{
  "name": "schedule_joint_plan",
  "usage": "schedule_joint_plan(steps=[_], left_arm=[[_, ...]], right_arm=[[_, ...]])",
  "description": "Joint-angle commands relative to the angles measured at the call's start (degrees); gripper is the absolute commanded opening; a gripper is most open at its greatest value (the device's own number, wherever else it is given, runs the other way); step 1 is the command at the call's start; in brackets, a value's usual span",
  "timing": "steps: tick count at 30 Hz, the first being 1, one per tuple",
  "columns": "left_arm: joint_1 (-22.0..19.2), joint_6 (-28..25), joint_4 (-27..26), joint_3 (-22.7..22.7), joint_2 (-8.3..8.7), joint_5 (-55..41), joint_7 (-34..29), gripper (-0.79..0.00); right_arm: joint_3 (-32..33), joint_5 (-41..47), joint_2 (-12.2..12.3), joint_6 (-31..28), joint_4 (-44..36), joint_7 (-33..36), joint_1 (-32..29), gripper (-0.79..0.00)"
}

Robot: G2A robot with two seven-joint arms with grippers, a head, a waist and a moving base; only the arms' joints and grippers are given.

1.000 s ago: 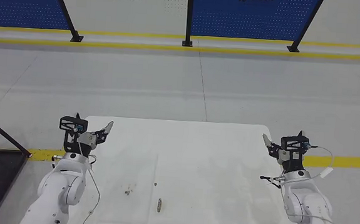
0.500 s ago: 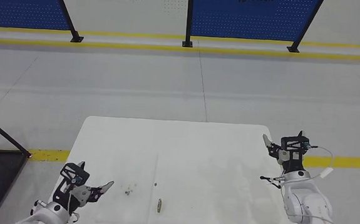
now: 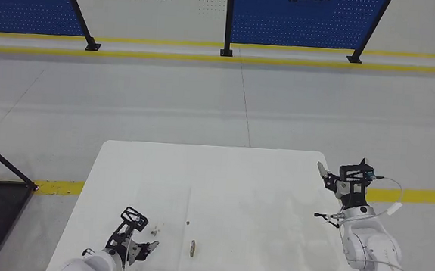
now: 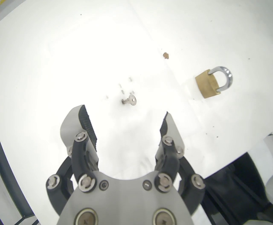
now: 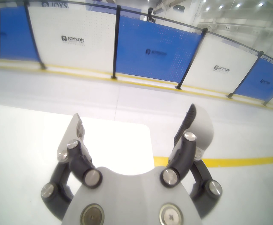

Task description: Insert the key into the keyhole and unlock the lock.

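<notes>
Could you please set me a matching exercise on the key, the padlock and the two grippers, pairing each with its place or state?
Things:
1. key
2. padlock
3. left gripper
4. right gripper

Places or states:
A. open, by the far right corner of the table
B. brass-coloured, standing upright on the table
C. open, with the key just ahead of its jaws
D. small, silver, standing on end on the table

Pairs: 1-D, 2-B, 3-C, 4-A.

The left claw (image 4: 124, 109) and right claw (image 5: 134, 110) are showing silver fingers (image 4: 68, 125), ribbed black pads (image 4: 87, 125), black links (image 4: 79, 153) and round screws (image 4: 86, 183) just behind.
</notes>
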Motion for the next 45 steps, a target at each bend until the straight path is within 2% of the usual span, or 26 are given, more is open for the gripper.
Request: schedule_joint_plan(steps=[1, 6, 9, 12, 14, 25, 28, 34, 36, 39, 42, 45], left_arm=[[-1.8, 1.4, 1.6, 2.1, -0.16, 0.9, -0.9, -0.249], [-3.7, 2.4, 3.3, 4.5, -0.32, 1.7, -2.0, -0.302], [-3.9, 2.8, 3.6, 5.1, -0.33, 2.1, -2.0, -0.308], [-4.1, 3.4, 4.2, 5.4, -0.34, 2.4, -1.2, -0.406], [-4.3, 3.2, 4.4, 5.7, -0.33, 2.5, -1.0, -0.428], [-6.4, 4.0, 5.8, 7.1, -0.36, 3.3, -0.6, -0.459], [-7.1, 4.5, 6.5, 7.6, -0.4, 3.7, -0.9, -0.536], [-8.1, 5.1, 7.0, 8.0, -0.42, 3.6, -1.6, -0.622], [-8.2, 5.2, 7.1, 8.0, -0.41, 3.6, -1.6, -0.699], [-8.3, 5.4, 7.2, 7.9, -0.37, 3.7, -1.5, -0.72], [-8.3, 5.2, 7.1, 7.7, -0.32, 3.4, -1.5, -0.785], [-8.3, 5.2, 7.1, 7.5, -0.27, 3.4, -1.4, -0.785]], right_arm=[[0.0, 0.0, 0.0, 0.0, 0.0, 0.0, 0.0, 0.0], [0.0, 0.0, 0.0, 0.0, 0.0, 0.0, 0.0, 0.0], [0.0, 0.0, 0.0, 0.0, 0.0, 0.0, 0.0, 0.0], [0.0, 0.0, 0.0, 0.0, 0.0, 0.0, 0.0, 0.0], [0.0, 0.0, 0.0, 0.0, 0.0, 0.0, 0.0, 0.0], [0.0, 0.0, 0.0, 0.0, 0.0, 0.0, 0.0, 0.0], [0.0, 0.0, 0.0, 0.0, 0.0, 0.0, 0.0, 0.0], [0.0, 0.0, 0.0, 0.0, 0.0, 0.0, 0.0, 0.0], [0.0, 0.0, 0.0, 0.0, 0.0, 0.0, 0.0, 0.0], [0.0, 0.0, 0.0, 0.0, 0.0, 0.0, 0.0, 0.0], [0.0, 0.0, 0.0, 0.0, 0.0, 0.0, 0.0, 0.0], [0.0, 0.0, 0.0, 0.0, 0.0, 0.0, 0.0, 0.0]])
